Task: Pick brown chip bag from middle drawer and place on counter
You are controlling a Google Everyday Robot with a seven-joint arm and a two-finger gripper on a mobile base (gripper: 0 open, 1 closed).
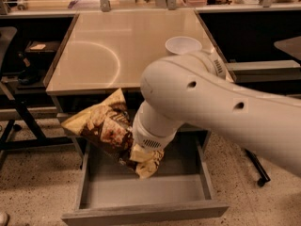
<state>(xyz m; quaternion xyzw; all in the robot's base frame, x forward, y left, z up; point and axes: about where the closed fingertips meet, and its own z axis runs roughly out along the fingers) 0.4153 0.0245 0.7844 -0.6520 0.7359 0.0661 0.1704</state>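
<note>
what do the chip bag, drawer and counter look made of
Brown chip bag: probably thin plastic film, shiny, sharply crinkled. Middle drawer: matte grey, flat walls; painted metal or laminate, cannot tell. Counter: smooth beige, likely laminate, glossy with a bright curved reflection. The gripper is at the bag, above the drawer.

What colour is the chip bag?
Dark brown bag, tan-yellow ends; camera view. The gripper is at its lower end.

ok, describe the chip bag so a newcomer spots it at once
Find the big beige counter; below its front edge a grey drawer stands open. Over that drawer the pincer holds the chip bag. It is the only crinkly thing there: dark brown with tan-yellow ends, unlike the smooth white bowl on the counter.
</note>
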